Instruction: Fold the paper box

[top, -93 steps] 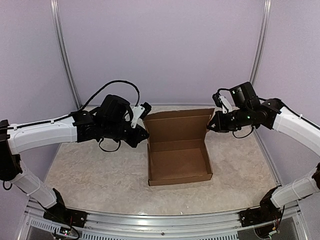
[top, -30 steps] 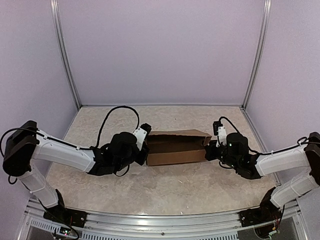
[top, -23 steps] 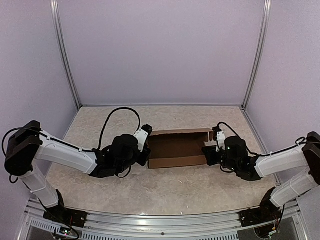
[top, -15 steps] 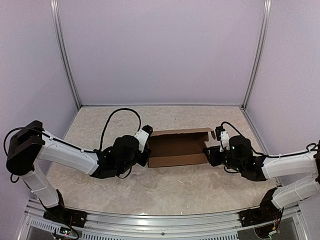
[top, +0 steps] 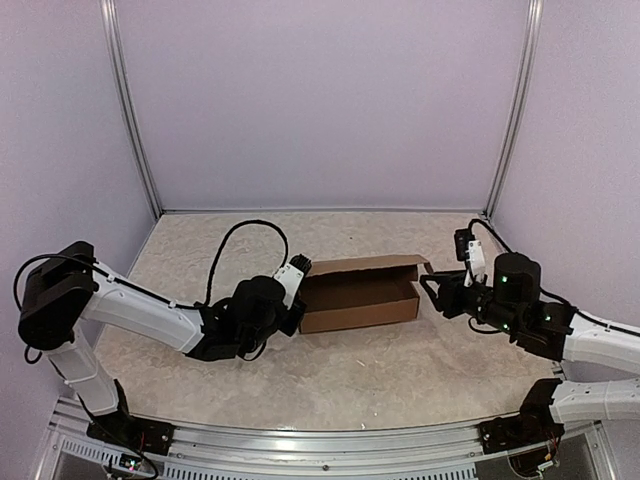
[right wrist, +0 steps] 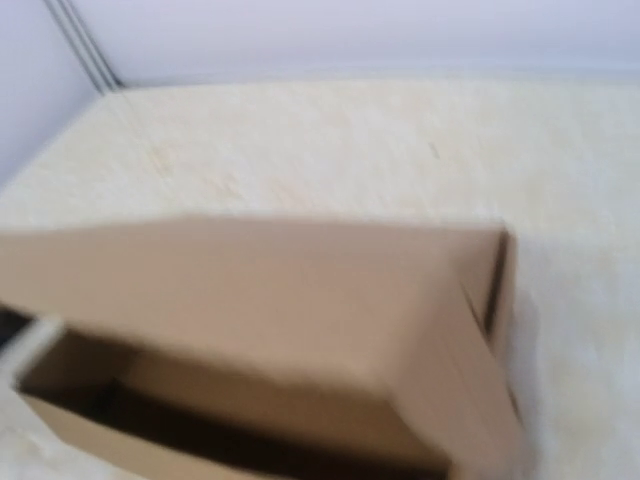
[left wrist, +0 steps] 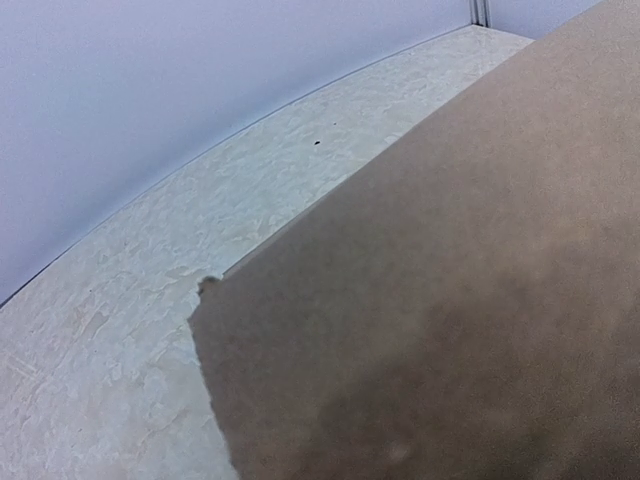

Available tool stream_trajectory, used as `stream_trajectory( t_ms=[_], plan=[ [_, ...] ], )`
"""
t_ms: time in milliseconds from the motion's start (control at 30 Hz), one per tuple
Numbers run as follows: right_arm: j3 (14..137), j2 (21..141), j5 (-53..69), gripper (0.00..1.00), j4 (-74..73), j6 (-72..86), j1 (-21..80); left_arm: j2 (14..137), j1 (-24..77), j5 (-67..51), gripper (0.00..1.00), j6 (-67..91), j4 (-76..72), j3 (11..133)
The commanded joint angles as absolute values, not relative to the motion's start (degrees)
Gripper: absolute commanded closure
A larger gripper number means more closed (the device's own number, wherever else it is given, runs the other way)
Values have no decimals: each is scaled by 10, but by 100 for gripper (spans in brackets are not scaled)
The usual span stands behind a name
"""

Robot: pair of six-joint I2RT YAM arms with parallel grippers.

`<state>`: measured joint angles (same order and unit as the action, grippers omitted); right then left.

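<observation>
Closing step, by the look of it, with the lid going down. Left gripper [top: 296,292] sits low over the table [top: 350,385], fingers pressed together, against the left end of the paper box [top: 360,305]; cannot tell if it pinches cardboard. Right gripper [top: 431,287] is just beside the right end, not touching; partly open; closing or not, cannot tell. Box lies mid-table between them, lid [right wrist: 250,290] lowered with a dark gap beneath. Next move likely calls for pressing the lid flat and tucking its flap.

A pale speckled tabletop [top: 350,380] spreads left to right; plain lilac walls [top: 320,100] close it in at the far side and both flanks; two metal uprights [top: 128,110] stand at the far corners; a ribbed aluminium rail [top: 320,440] runs along the near edge.
</observation>
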<state>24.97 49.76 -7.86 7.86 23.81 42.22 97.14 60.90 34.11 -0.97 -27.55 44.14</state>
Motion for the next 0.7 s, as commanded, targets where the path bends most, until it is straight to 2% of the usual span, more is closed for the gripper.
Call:
stream_trajectory(
  t_ms=[0, 100, 233, 300, 500, 667],
  plan=[
    [325, 494, -50, 65, 32, 210, 427, 996, 617, 340, 100, -15, -221, 437],
    [377, 534, -46, 72, 31, 194, 426, 1001, 619, 343, 100, -16, -227, 441],
    [471, 612, -55, 93, 14, 183, 426, 1007, 622, 351, 100, -21, -244, 444],
    [517, 655, -64, 100, 5, 184, 426, 1010, 626, 357, 100, -33, -265, 442],
    [611, 772, -71, 100, 11, 194, 426, 1039, 649, 387, 100, -91, -331, 451],
    [619, 843, -79, 100, 48, 214, 426, 1058, 660, 391, 100, -97, -344, 461]
  ],
)
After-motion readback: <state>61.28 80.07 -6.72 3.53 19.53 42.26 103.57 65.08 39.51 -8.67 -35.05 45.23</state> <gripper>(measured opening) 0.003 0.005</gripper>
